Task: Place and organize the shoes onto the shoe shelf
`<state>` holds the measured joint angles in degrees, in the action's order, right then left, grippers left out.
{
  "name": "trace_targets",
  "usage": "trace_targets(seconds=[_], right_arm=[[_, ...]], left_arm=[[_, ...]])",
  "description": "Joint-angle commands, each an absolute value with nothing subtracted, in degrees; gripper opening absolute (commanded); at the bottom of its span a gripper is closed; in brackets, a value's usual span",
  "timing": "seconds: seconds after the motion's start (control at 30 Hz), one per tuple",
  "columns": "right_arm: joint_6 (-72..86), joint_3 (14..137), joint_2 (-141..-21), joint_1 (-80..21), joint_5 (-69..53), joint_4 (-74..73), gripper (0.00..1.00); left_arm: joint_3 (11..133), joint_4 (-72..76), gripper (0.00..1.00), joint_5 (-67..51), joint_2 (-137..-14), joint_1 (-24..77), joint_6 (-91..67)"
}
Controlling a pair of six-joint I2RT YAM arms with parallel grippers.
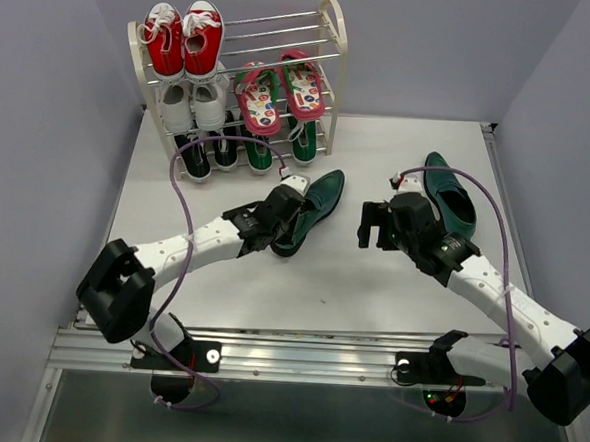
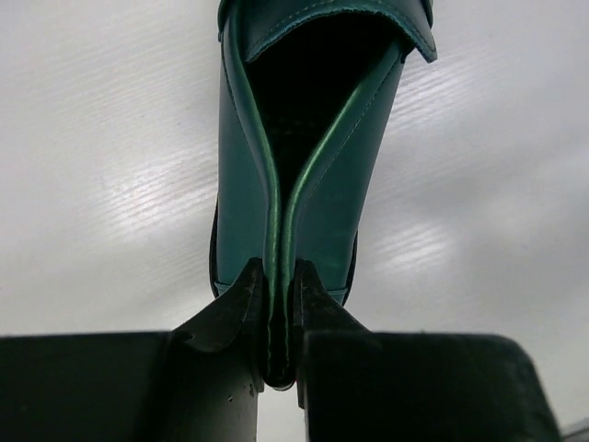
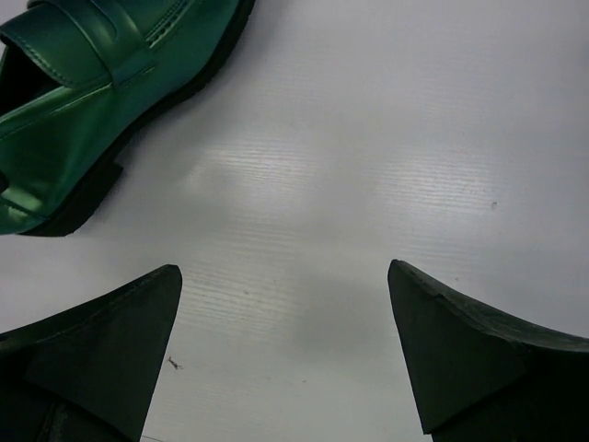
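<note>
Near the frame's centre, the left gripper (image 2: 281, 287) pinches the heel rim of a glossy dark green loafer (image 2: 244, 184), seemingly to carry it to the cream, silver-rodded shoe shelf (image 1: 335, 28) at upper left, while the right gripper (image 3: 285, 276) hangs wide open and empty over the white bench (image 3: 386, 138), beside the second loafer (image 1: 449, 195).

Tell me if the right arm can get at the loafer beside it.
Probably yes: the right gripper is open, and nothing covers the dark green loafer, though it lies alongside the wrist, so the arm must turn.
</note>
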<state>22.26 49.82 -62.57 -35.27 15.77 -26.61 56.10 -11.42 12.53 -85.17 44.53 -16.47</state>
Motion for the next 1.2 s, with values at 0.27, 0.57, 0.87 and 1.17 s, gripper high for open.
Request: trace_targets(seconds=[0.27, 0.57, 0.87, 1.17], right_arm=[[25.49, 47.11, -54.23, -35.07, 26.45, -25.66, 1.0], [26.37, 46.93, -52.82, -35.07, 29.62, -25.66, 1.0], [25.84, 47.46, -53.35, -35.07, 30.15, -25.75, 1.0], [25.4, 48.6, -54.4, -35.07, 30.76, -25.66, 1.0]], left_arm=[[61.24, -9.4, 0.0, 27.85, -63.02, 53.7, -23.82], [87.07, -15.47, 0.0, 41.21, -69.51, 54.23, -22.24], [105.36, -9.06, 0.0, 49.12, -78.57, 54.14, -12.14], [117.04, -2.54, 0.0, 52.48, -86.74, 47.66, -6.23]])
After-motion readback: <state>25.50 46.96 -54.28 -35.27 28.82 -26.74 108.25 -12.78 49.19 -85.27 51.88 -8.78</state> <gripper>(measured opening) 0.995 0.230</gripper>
